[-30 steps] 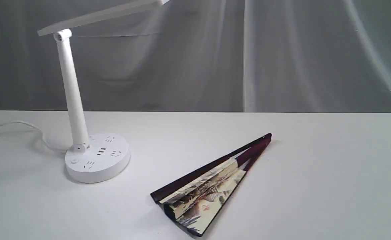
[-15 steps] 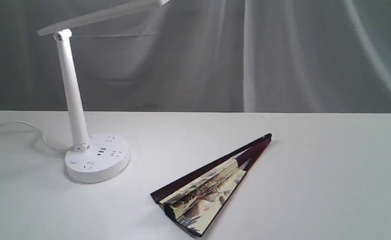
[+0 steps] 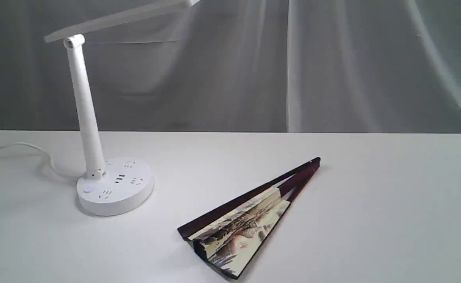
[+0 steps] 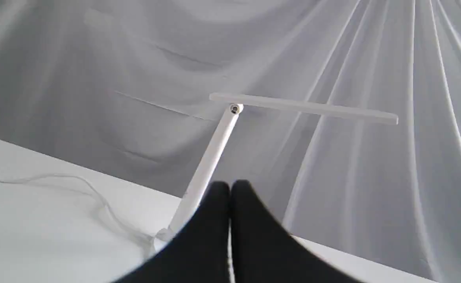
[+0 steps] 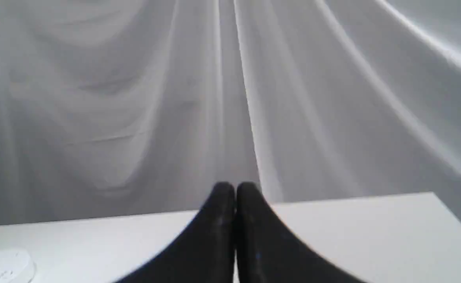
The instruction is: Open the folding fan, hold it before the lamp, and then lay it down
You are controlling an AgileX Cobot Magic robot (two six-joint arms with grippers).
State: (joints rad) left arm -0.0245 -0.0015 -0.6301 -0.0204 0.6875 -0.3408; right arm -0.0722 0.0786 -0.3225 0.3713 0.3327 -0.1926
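Nothing has moved: partly spread folding fan (image 3: 238, 230) lies right of the lamp (image 3: 85, 114), apart; left gripper (image 4: 229, 189) and right gripper (image 5: 235, 190) both pressed together, empty.

It looks like a studio or lab set: a plain white table (image 3: 372, 204) carries the lamp (image 3: 86, 118), and behind the lamp hangs a grey draped curtain (image 3: 254, 70) as backdrop.

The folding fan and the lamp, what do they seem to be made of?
The folding fan: its leaf looks like matte pleated paper with a painted scene; the maroon guards look like varnished wood, perhaps plastic. The lamp: probably smooth white plastic, with a soft sheen on stem and base.
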